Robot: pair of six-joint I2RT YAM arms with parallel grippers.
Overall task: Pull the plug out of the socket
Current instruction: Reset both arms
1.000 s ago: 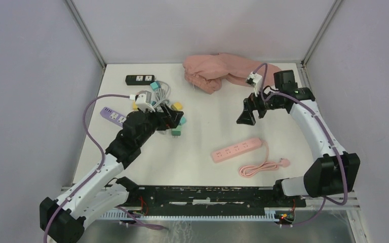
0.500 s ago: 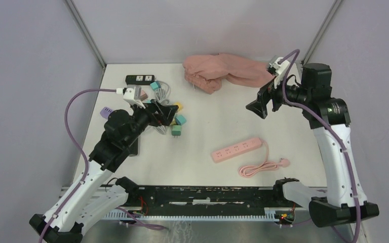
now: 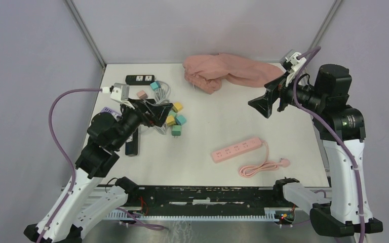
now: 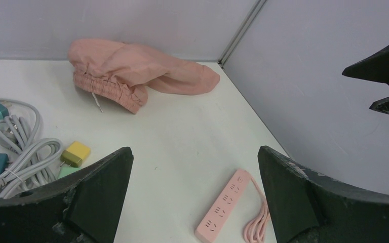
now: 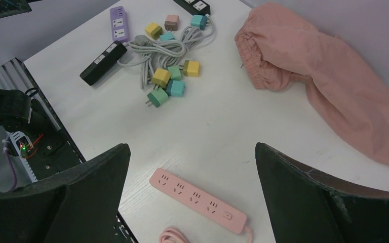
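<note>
Both my pincers hang high over the table (image 5: 223, 126), left gripper (image 4: 193, 152) and right gripper (image 5: 191, 147), each splayed wide with nothing in it. The plugs (image 5: 169, 76) lie tangled in grey cable (image 5: 154, 49) on the left side, beside a black strip (image 5: 104, 63) and a purple strip (image 5: 118, 29). I cannot tell which 1 is seated. The pink strip (image 5: 197, 200) shows no plug. My left is nearer, I reckon: drop square, pinch the plug body, pin the strip, pull straight out.
</note>
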